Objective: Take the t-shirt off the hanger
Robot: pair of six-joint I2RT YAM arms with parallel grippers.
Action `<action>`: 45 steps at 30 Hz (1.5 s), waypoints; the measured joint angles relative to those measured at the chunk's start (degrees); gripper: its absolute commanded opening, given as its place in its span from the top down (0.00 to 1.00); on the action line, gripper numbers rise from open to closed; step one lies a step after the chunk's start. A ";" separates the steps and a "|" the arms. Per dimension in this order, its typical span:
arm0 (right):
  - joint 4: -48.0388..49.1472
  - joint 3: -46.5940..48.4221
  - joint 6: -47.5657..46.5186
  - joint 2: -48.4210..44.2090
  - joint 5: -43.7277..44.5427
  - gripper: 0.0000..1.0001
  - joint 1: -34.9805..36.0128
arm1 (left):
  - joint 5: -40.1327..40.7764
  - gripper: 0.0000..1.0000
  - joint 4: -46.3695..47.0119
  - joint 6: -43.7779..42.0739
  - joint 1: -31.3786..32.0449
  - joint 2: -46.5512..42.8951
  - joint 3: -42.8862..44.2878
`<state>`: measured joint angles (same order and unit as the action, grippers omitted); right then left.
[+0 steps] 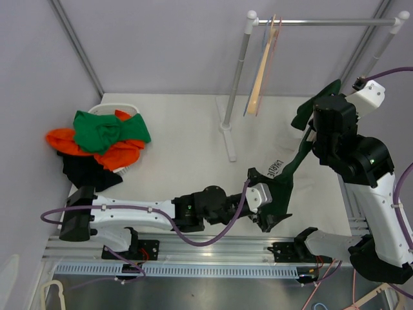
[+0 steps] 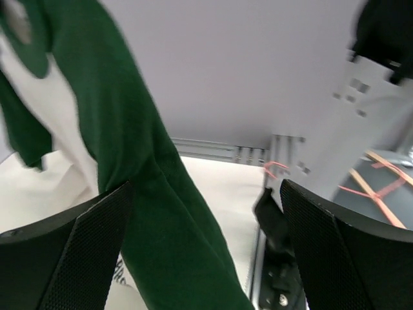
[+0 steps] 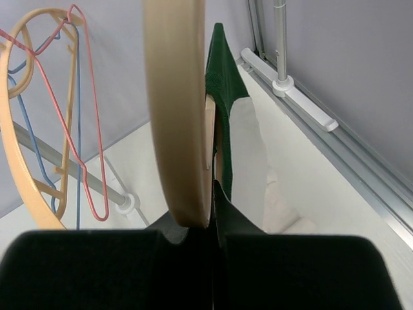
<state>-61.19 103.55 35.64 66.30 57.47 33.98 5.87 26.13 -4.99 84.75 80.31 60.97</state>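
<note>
Dark green t-shirt with black lettering on a white part (image 1: 287, 175), drawn out into a narrow band over the right part of the white counter (image 1: 187, 142). Its long axis runs diagonally, from high at the far right down toward the near centre. The upper end sits on a tan wooden hanger (image 3: 174, 97) at the right end effector (image 3: 213, 236), whose fingers are closed where hanger and green fabric meet. The lower end passes between the fingers of the left end effector (image 1: 274, 216), which is spread fully open and grips nothing; the cloth lies close to one finger, contact uncertain. At the far side a metal rack (image 1: 322, 22) carries a tan, a pink and a blue hanger (image 1: 261, 71). At far left, orange, green and black garments (image 1: 103, 139) are heaped on a white basket (image 1: 97, 108).
</note>
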 measured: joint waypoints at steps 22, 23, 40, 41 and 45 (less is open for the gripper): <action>1.92 -0.85 -0.61 -2.51 -1.46 1.00 1.22 | 18.88 0.99 -2.49 1.33 0.15 6.08 6.47; 1.92 -0.85 -0.70 -2.51 -1.46 1.00 1.22 | 17.86 0.99 -3.15 1.42 0.15 6.08 6.71; -15.45 8.96 -2.19 9.18 -13.60 1.00 -5.79 | -25.16 0.99 0.44 2.08 1.38 -5.60 -11.41; -17.22 10.10 -2.60 10.23 -15.47 1.00 -6.14 | -25.14 0.99 1.05 2.34 1.38 -5.38 -12.66; -21.11 12.96 -4.07 12.15 -23.34 1.00 -6.49 | -24.20 0.99 2.43 4.00 1.62 -3.10 -15.10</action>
<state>-82.30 116.51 31.57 78.46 34.13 27.49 -18.33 28.56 -0.99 86.37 77.21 45.87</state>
